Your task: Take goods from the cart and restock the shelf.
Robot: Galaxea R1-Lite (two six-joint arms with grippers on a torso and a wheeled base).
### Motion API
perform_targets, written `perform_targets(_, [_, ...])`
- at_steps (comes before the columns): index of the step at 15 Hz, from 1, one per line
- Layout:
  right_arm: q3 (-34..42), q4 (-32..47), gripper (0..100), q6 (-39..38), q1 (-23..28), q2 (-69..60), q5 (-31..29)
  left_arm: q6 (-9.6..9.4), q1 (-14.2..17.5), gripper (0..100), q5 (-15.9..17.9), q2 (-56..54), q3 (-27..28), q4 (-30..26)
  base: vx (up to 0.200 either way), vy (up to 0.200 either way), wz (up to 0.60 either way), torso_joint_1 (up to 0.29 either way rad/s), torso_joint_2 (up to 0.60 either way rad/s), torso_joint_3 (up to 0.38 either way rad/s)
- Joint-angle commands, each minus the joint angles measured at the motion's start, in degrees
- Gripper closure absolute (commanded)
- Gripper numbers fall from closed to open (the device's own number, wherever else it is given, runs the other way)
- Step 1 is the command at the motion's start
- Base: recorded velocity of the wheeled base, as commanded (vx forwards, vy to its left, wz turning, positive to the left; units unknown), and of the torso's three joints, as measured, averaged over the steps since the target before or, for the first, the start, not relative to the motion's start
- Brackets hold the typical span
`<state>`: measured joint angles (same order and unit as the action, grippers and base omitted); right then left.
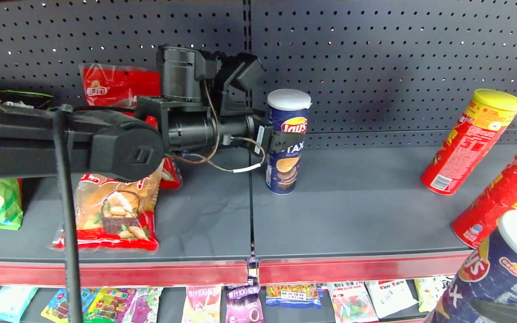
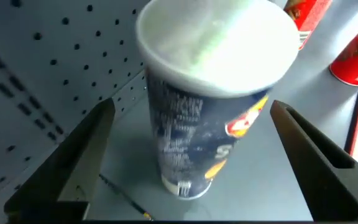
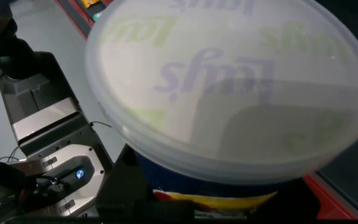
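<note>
Head view: can upright on shelf, inside left gripper; judged light, stiff, slick, crushable tube, best pinched mid-body | Left wrist view: fingers apart, flanking can, neither clearly touching | Right wrist view: right gripper clamped low on second can, lid toward wrist

Blue chip can, white-lidded, stands upright on the grey shelf between the spread fingers of the left claw, apart from both. A second blue can, likewise white-lidded, sits tilted in the right claw.
</note>
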<state>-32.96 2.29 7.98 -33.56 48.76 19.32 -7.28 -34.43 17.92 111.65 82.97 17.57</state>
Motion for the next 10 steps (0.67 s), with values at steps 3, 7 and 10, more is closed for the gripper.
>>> perform_targets(3, [0.27,-0.01,100,0.01,-0.01,0.10,0.01,-0.02,-0.82,0,-0.52,2.16,1.41,0.01,0.000,0.000,0.00,0.000,0.00,0.000])
perform_targets(7, [0.27,-0.01,100,0.01,-0.01,0.10,0.01,-0.02,-0.82,100,-0.34,3.75,1.76,0.45,0.000,0.000,0.00,0.000,0.00,0.000])
perform_targets(10, [0.27,0.08,100,-0.07,-0.01,0.10,0.01,-0.02,-1.08,100,0.01,3.40,1.49,0.45,0.000,0.000,0.00,0.000,0.00,0.000])
